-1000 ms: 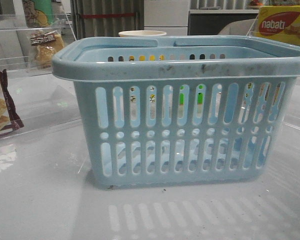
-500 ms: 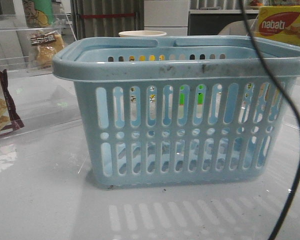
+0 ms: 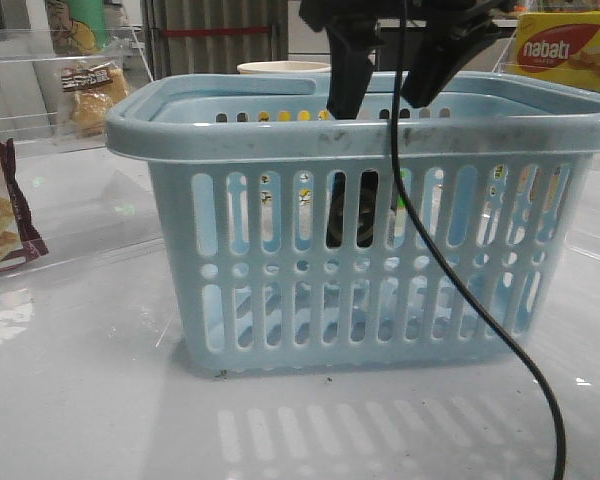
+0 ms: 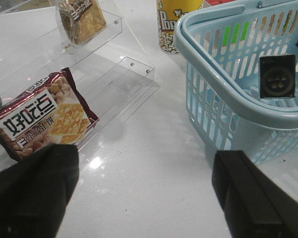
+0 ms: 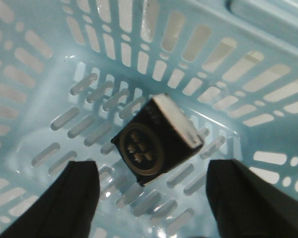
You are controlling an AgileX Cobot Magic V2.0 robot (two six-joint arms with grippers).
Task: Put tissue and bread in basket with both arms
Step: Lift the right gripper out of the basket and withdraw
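The light-blue basket [image 3: 360,140] stands mid-table. My right gripper [image 3: 385,95] hangs open just above its rim, the fingers spread. Below it a black square tissue pack with a round emblem [image 5: 156,139] is free of the fingers inside the basket, tilted. It also shows in the front view through the slots [image 3: 352,208] and in the left wrist view [image 4: 277,76]. In the right wrist view my right gripper [image 5: 151,198] is empty. The bread [image 3: 90,95] stands on a clear shelf at the back left, also in the left wrist view [image 4: 82,20]. My left gripper [image 4: 144,198] is open and empty over the table left of the basket [image 4: 223,94].
A maroon-edged cracker pack [image 4: 42,116] leans on the clear acrylic shelf [image 4: 114,74] at the left. A yellow popcorn cup [image 4: 176,22] stands behind the basket. A nabati box [image 3: 565,50] is at the back right. A black cable [image 3: 480,310] hangs in front of the basket.
My right arm came across into view over the basket, its cable first. The black tissue pack now shows inside the basket, free of the open fingers.
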